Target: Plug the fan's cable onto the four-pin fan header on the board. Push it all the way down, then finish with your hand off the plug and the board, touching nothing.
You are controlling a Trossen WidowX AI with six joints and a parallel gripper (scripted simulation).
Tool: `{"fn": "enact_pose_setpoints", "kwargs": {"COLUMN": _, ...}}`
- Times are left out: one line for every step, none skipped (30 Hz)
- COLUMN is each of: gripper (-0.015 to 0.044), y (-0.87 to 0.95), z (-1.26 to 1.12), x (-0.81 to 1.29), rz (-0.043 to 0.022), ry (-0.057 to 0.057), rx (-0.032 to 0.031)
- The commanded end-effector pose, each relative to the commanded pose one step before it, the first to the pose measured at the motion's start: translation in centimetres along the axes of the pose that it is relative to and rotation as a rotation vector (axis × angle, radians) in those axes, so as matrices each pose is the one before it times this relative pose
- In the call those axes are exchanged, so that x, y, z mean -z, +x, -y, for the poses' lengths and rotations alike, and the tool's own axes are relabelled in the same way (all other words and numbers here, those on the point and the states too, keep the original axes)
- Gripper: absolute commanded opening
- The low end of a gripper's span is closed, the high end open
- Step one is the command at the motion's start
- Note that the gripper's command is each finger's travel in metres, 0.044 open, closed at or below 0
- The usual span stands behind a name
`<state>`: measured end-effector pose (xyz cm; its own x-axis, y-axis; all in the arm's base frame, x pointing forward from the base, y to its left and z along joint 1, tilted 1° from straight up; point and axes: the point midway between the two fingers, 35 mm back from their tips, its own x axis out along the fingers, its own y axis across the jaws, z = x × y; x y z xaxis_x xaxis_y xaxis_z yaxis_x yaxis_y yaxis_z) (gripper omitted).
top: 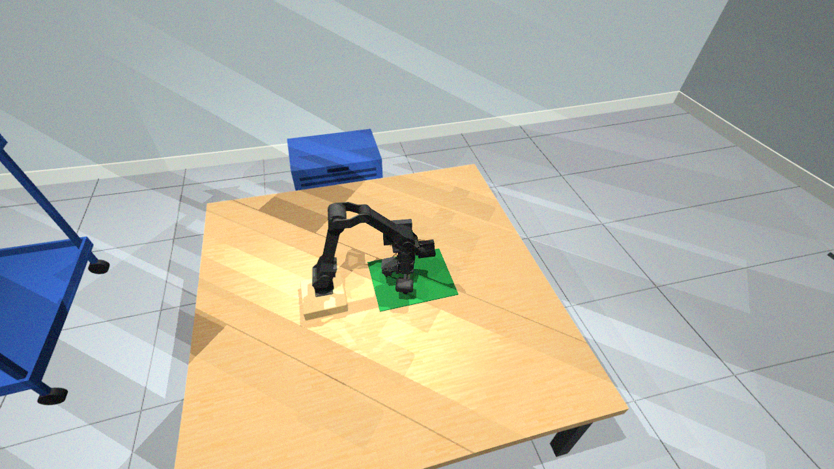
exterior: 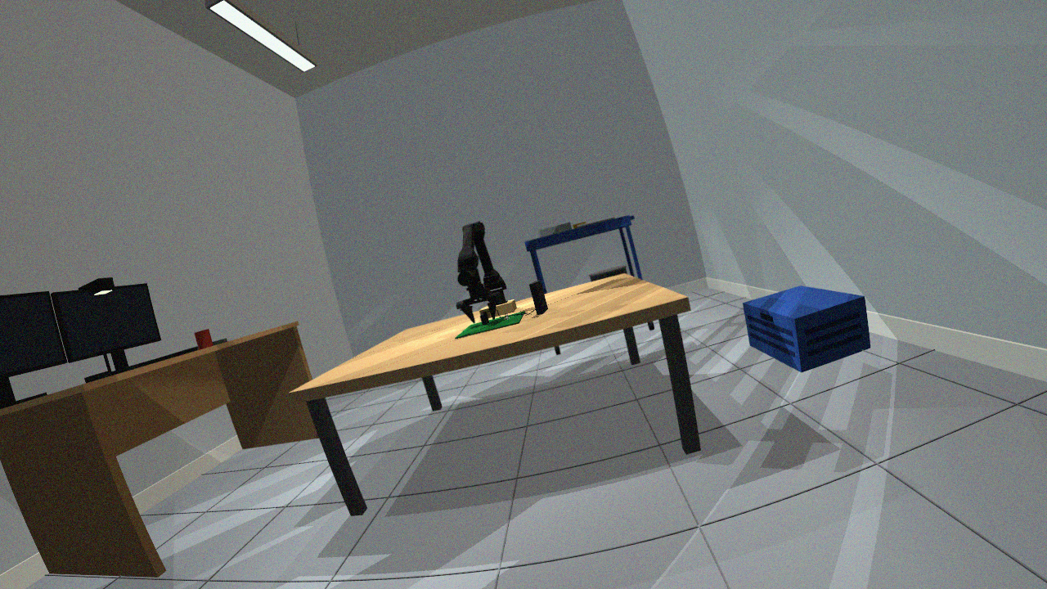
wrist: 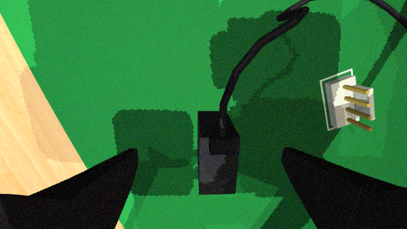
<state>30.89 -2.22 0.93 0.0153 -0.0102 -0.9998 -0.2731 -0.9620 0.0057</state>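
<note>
Currently the gripper [wrist: 210,159] is hovering with jaws spread wide and gripping nothing. Between the jaws, the black plug [wrist: 218,152] is lying on the green board [wrist: 127,63], unplugged. Beyond the right-hand jaw, the four-pin header [wrist: 348,100] is standing apart from the plug.

A light wooden table with dark legs [top: 326,373] stands on a grey tiled floor [top: 688,245]. Directly on its top lie a flat green square board [top: 438,279] and, just beside it, a small pale wooden block [top: 324,303]. The black robot arm [top: 326,245] stands on this block. A small black upright box [exterior: 537,296] also stands on the table near the board.
</note>
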Motion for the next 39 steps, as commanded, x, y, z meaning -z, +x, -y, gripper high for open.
{"fn": "enact_pose_setpoints", "kwargs": {"gripper": 0.044, "y": 0.299, "z": 0.044, "x": -0.121, "rz": 0.00855, "ry": -0.006, "rx": 0.00347}}
{"fn": "enact_pose_setpoints", "kwargs": {"gripper": 0.0414, "y": -0.276, "z": -0.047, "x": 0.103, "rz": -0.00787, "ry": 0.006, "rx": -0.00362}}
{"fn": "enact_pose_setpoints", "kwargs": {"gripper": 0.0387, "y": 0.0, "z": 0.0, "x": 0.0, "rz": 0.0, "ry": 0.0, "rx": 0.0}}
{"fn": "enact_pose_setpoints", "kwargs": {"gripper": 0.0361, "y": 0.0, "z": 0.0, "x": 0.0, "rz": 0.0, "ry": 0.0, "rx": 0.0}}
{"fn": "enact_pose_setpoints", "kwargs": {"gripper": 0.0335, "y": 0.0, "z": 0.0, "x": 0.0, "rz": 0.0, "ry": 0.0, "rx": 0.0}}
{"fn": "enact_pose_setpoints", "kwargs": {"gripper": 0.0309, "y": 0.0, "z": 0.0, "x": 0.0, "rz": 0.0, "ry": 0.0, "rx": 0.0}}
{"fn": "enact_pose_setpoints", "kwargs": {"gripper": 0.0282, "y": 0.0, "z": 0.0, "x": 0.0, "rz": 0.0, "ry": 0.0, "rx": 0.0}}
{"fn": "enact_pose_setpoints", "kwargs": {"gripper": 0.0256, "y": 0.0, "z": 0.0, "x": 0.0, "rz": 0.0, "ry": 0.0, "rx": 0.0}}
{"fn": "enact_pose_setpoints", "kwargs": {"gripper": 0.023, "y": 0.0, "z": 0.0, "x": 0.0, "rz": 0.0, "ry": 0.0, "rx": 0.0}}
{"fn": "enact_pose_setpoints", "kwargs": {"gripper": 0.0204, "y": 0.0, "z": 0.0, "x": 0.0, "rz": 0.0, "ry": 0.0, "rx": 0.0}}
{"fn": "enact_pose_setpoints", "kwargs": {"gripper": 0.0177, "y": 0.0, "z": 0.0, "x": 0.0, "rz": 0.0, "ry": 0.0, "rx": 0.0}}
{"fn": "enact_pose_setpoints", "kwargs": {"gripper": 0.0151, "y": 0.0, "z": 0.0, "x": 0.0, "rz": 0.0, "ry": 0.0, "rx": 0.0}}
{"fn": "enact_pose_setpoints", "kwargs": {"gripper": 0.0125, "y": 0.0, "z": 0.0, "x": 0.0, "rz": 0.0, "ry": 0.0, "rx": 0.0}}
{"fn": "enact_pose_setpoints", "kwargs": {"gripper": 0.0099, "y": 0.0, "z": 0.0, "x": 0.0, "rz": 0.0, "ry": 0.0, "rx": 0.0}}
{"fn": "enact_pose_setpoints", "kwargs": {"gripper": 0.0072, "y": 0.0, "z": 0.0, "x": 0.0, "rz": 0.0, "ry": 0.0, "rx": 0.0}}
{"fn": "enact_pose_setpoints", "kwargs": {"gripper": 0.0046, "y": 0.0, "z": 0.0, "x": 0.0, "rz": 0.0, "ry": 0.0, "rx": 0.0}}
{"fn": "enact_pose_setpoints", "kwargs": {"gripper": 0.002, "y": 0.0, "z": 0.0, "x": 0.0, "rz": 0.0, "ry": 0.0, "rx": 0.0}}
{"fn": "enact_pose_setpoints", "kwargs": {"gripper": 0.0, "y": 0.0, "z": 0.0, "x": 0.0, "rz": 0.0, "ry": 0.0, "rx": 0.0}}
{"fn": "enact_pose_setpoints", "kwargs": {"gripper": 0.0, "y": 0.0, "z": 0.0, "x": 0.0, "rz": 0.0, "ry": 0.0, "rx": 0.0}}
{"fn": "enact_pose_setpoints", "kwargs": {"gripper": 0.0, "y": 0.0, "z": 0.0, "x": 0.0, "rz": 0.0, "ry": 0.0, "rx": 0.0}}
{"fn": "enact_pose_setpoints", "kwargs": {"gripper": 0.0, "y": 0.0, "z": 0.0, "x": 0.0, "rz": 0.0, "ry": 0.0, "rx": 0.0}}
{"fn": "enact_pose_setpoints", "kwargs": {"gripper": 0.0, "y": -0.271, "z": 0.005, "x": 0.027, "rz": 0.0004, "ry": -0.0003, "rx": 0.00021}}
{"fn": "enact_pose_setpoints", "kwargs": {"gripper": 0.0, "y": -0.818, "z": 0.011, "x": 0.063, "rz": 0.00121, "ry": -0.001, "rx": 0.00062}}
{"fn": "enact_pose_setpoints", "kwargs": {"gripper": 0.0, "y": -1.382, "z": 0.007, "x": 0.048, "rz": 0.00206, "ry": -0.0017, "rx": 0.00102}}
{"fn": "enact_pose_setpoints", "kwargs": {"gripper": 0.0, "y": -1.402, "z": -0.007, "x": -0.027, "rz": 0.00213, "ry": -0.0017, "rx": 0.00101}}
{"fn": "enact_pose_setpoints", "kwargs": {"gripper": 0.0, "y": -0.849, "z": -0.01, "x": -0.053, "rz": 0.00131, "ry": -0.001, "rx": 0.0006}}
{"fn": "enact_pose_setpoints", "kwargs": {"gripper": 0.0, "y": -0.284, "z": -0.004, "x": -0.024, "rz": 0.00044, "ry": -0.0003, "rx": 0.0002}}
{"fn": "enact_pose_setpoints", "kwargs": {"gripper": 0.0, "y": 0.0, "z": 0.0, "x": 0.0, "rz": 0.0, "ry": 0.0, "rx": 0.0}}
{"fn": "enact_pose_setpoints", "kwargs": {"gripper": 0.0, "y": 0.0, "z": 0.0, "x": 0.0, "rz": 0.0, "ry": 0.0, "rx": 0.0}}
{"fn": "enact_pose_setpoints", "kwargs": {"gripper": 0.0, "y": 0.0, "z": 0.0, "x": 0.0, "rz": 0.0, "ry": 0.0, "rx": 0.0}}
{"fn": "enact_pose_setpoints", "kwargs": {"gripper": 0.0, "y": 0.0, "z": 0.0, "x": 0.0, "rz": 0.0, "ry": 0.0, "rx": 0.0}}
{"fn": "enact_pose_setpoints", "kwargs": {"gripper": 0.0, "y": 0.126, "z": -0.003, "x": 0.098, "rz": -0.00007, "ry": 0.0, "rx": -0.00001}}
{"fn": "enact_pose_setpoints", "kwargs": {"gripper": 0.0, "y": 0.002, "z": 0.134, "x": -0.028, "rz": 0.00001, "ry": -0.0056, "rx": 0.00012}}
{"fn": "enact_pose_setpoints", "kwargs": {"gripper": 0.0, "y": 0.005, "z": 0.401, "x": -0.086, "rz": 0.00004, "ry": -0.0167, "rx": 0.00036}}
{"fn": "enact_pose_setpoints", "kwargs": {"gripper": 0.0, "y": 0.008, "z": 0.668, "x": -0.143, "rz": 0.00007, "ry": -0.0278, "rx": 0.0006}}
{"fn": "enact_pose_setpoints", "kwargs": {"gripper": 0.0, "y": 0.01, "z": 0.82, "x": -0.173, "rz": 0.00009, "ry": -0.0341, "rx": 0.00073}}
{"fn": "enact_pose_setpoints", "kwargs": {"gripper": 0.0, "y": 0.01, "z": 0.821, "x": -0.167, "rz": 0.0001, "ry": -0.0341, "rx": 0.00073}}
{"fn": "enact_pose_setpoints", "kwargs": {"gripper": 0.0, "y": 0.011, "z": 0.822, "x": -0.161, "rz": 0.00011, "ry": -0.0341, "rx": 0.00072}}
{"fn": "enact_pose_setpoints", "kwargs": {"gripper": 0.0, "y": 0.011, "z": 0.823, "x": -0.155, "rz": 0.00012, "ry": -0.0341, "rx": 0.00072}}
